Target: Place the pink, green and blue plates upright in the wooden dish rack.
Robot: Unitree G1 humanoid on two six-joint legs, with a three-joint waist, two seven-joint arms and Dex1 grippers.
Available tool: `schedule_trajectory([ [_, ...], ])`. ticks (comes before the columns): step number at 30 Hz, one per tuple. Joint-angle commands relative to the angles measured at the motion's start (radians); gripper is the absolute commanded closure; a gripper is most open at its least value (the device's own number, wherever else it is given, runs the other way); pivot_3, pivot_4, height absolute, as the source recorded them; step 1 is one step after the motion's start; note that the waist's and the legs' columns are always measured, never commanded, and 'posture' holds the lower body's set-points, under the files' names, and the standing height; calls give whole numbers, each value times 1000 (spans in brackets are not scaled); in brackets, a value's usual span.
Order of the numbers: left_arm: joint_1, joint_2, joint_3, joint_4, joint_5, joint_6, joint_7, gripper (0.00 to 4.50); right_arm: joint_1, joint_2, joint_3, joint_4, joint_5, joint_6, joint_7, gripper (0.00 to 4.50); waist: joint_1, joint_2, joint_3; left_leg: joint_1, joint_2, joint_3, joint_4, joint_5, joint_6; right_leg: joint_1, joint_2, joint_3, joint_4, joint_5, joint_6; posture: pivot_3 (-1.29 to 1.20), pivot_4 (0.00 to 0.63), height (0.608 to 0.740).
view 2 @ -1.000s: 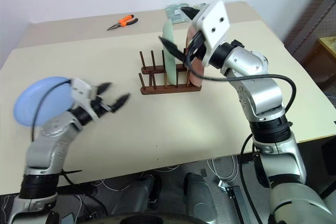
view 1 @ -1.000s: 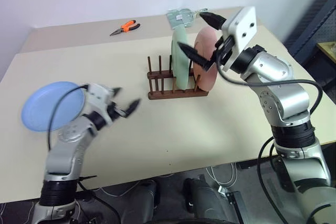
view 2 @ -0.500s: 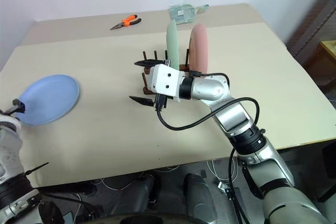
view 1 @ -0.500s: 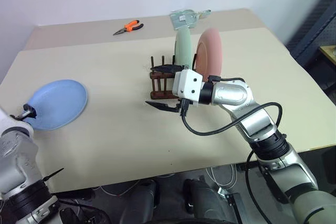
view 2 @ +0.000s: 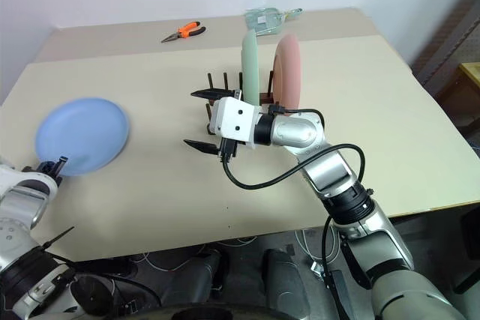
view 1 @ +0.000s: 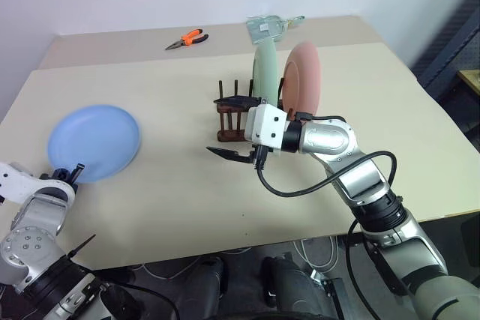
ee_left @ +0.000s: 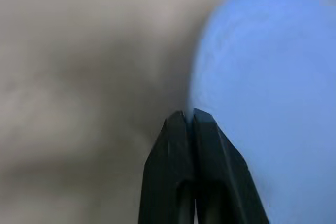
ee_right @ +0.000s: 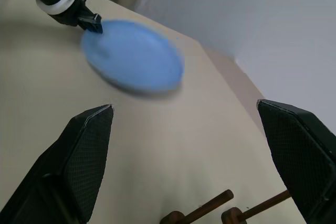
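The left gripper [view 1: 73, 172] is pinching the near rim of the blue plate [view 1: 94, 143] just ahead of it, so it is needing a firm hold while carrying toward the rack [view 1: 234, 119] beyond the wide-open right gripper [view 1: 229, 127].

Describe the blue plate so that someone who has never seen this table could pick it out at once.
On the beige table, look to the robot's left, well away from the wooden dish rack near the middle. The blue plate is there, with the left gripper shut on its near rim. Unlike the green plate and pink plate upright in the rack, it is outside it.
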Motion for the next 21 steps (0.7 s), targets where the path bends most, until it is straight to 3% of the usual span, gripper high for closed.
schedule_trajectory([
  [1, -46, 79, -171, -115, 30, -98, -124, 4490, -21, -9, -21, -16, -47, -31, -9, 0, 0, -1, 0, 0, 0, 0, 0, 0, 0, 0, 0, 0, 0, 0, 0, 0, 150, 729],
  [8, -283, 201, -405, -210, -6, -56, -199, 4490, -98, 32, 43, 43, -241, -170, -72, 0, -12, -1, 0, 0, 0, 0, -1, 1, -3, -1, 0, 1, 0, 0, 0, 0, 150, 729],
  [16, -372, 206, -467, -203, -69, 19, -192, 4490, -308, 65, 129, 393, -605, -384, -325, 0, -30, -2, 1, 0, 0, 3, -3, 6, -11, -8, 1, 3, 8, -1, -2, 0, 150, 729],
  [21, -361, 192, -461, -219, -110, 39, -178, 4500, -332, 68, 140, 482, -670, -437, -378, 2296, -25, -4, 2, 0, 0, 3, -2, 7, -11, -7, 1, 2, 9, -1, -2, 0, 150, 729],
])
